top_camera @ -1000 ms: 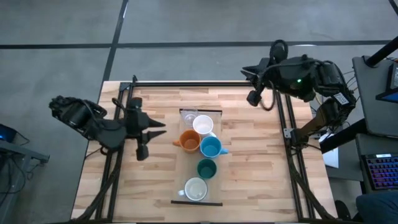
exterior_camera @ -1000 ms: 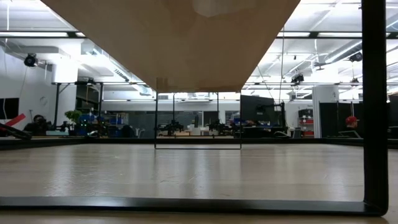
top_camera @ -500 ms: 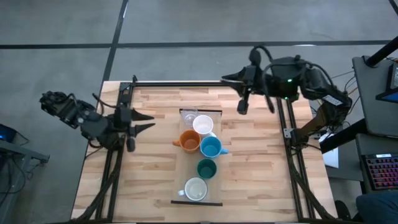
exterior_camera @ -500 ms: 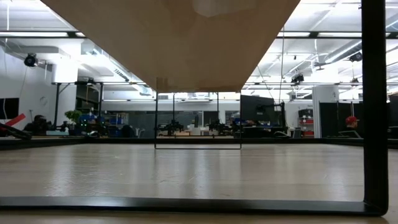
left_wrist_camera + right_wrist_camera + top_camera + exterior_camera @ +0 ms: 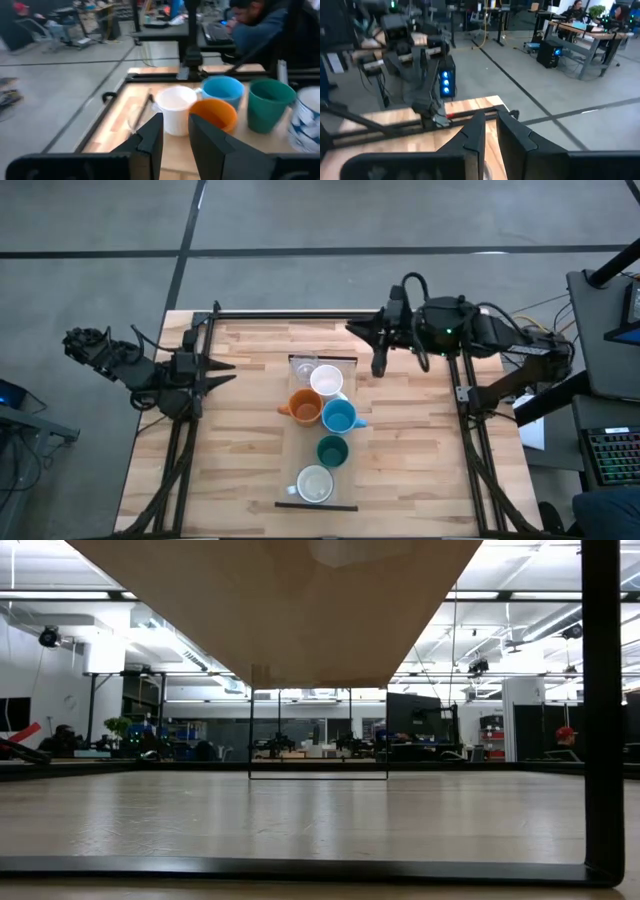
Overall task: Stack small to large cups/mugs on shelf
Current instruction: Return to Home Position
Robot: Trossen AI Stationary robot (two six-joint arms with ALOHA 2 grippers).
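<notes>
Now the cups (image 5: 332, 450) all stand on the shelf (image 5: 300, 448), so I'd fold both arms back high and outward, never across the row. My left end effector (image 5: 213, 370) is at the surface's (image 5: 420, 460) left edge and my right end effector (image 5: 372, 345) by its far edge — both narrow, empty. The shelf's long axis runs far-to-near, with the glass (image 5: 303, 367) farthest and the pale mug (image 5: 314, 484) nearest.
</notes>
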